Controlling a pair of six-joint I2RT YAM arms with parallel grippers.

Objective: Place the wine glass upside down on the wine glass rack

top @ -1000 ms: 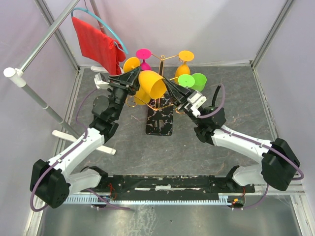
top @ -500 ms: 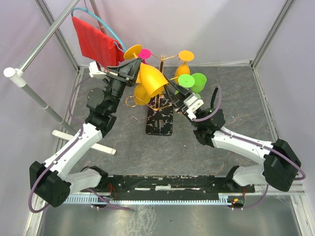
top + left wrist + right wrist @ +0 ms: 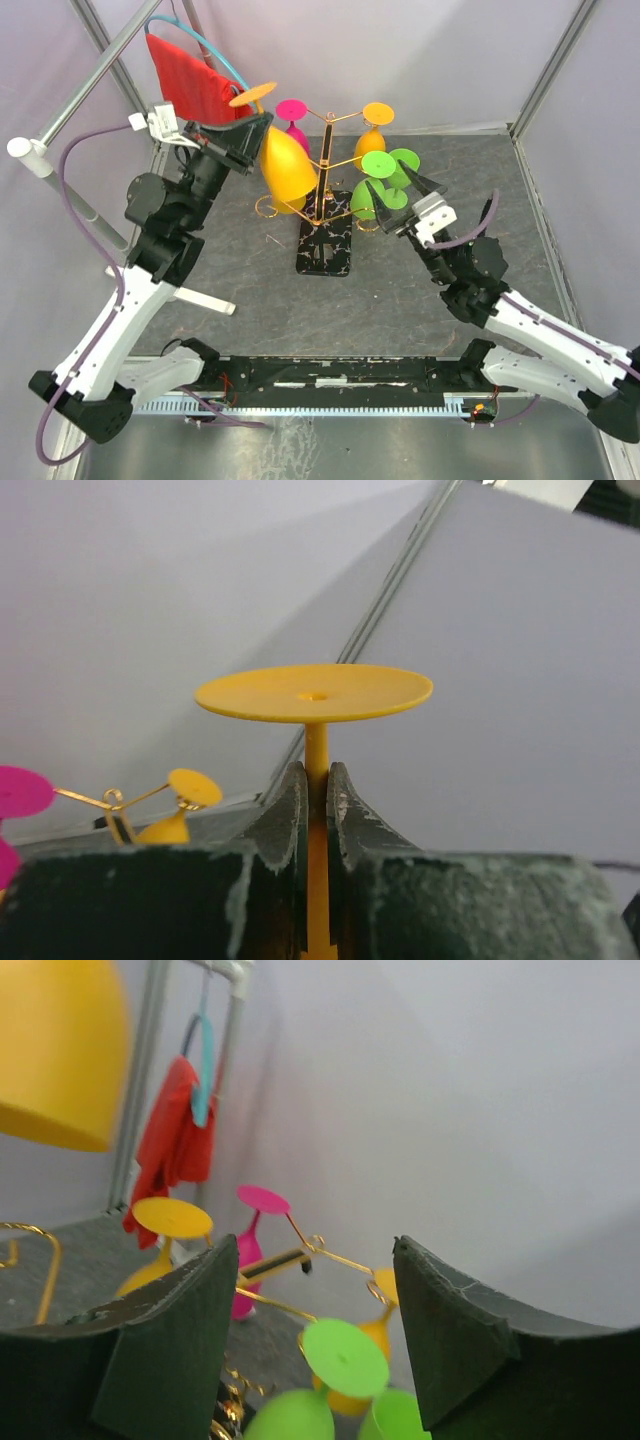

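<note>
Retreating toward the near right, the right gripper [image 3: 400,195] is leaving the wine glass rack [image 3: 325,248], fingers [image 3: 170,1350] spread and empty. The left gripper [image 3: 316,780] is now carrying the yellow wine glass [image 3: 287,168] alone, fingers pinching its stem. The glass is hanging foot-up beside the post and apparently isn't hooked yet.

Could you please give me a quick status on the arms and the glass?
Left gripper shut on yellow glass stem, foot up. Right gripper open, empty. Yellow glass beside rack, not yet hung. One green glass hangs on rack near right gripper.
</note>
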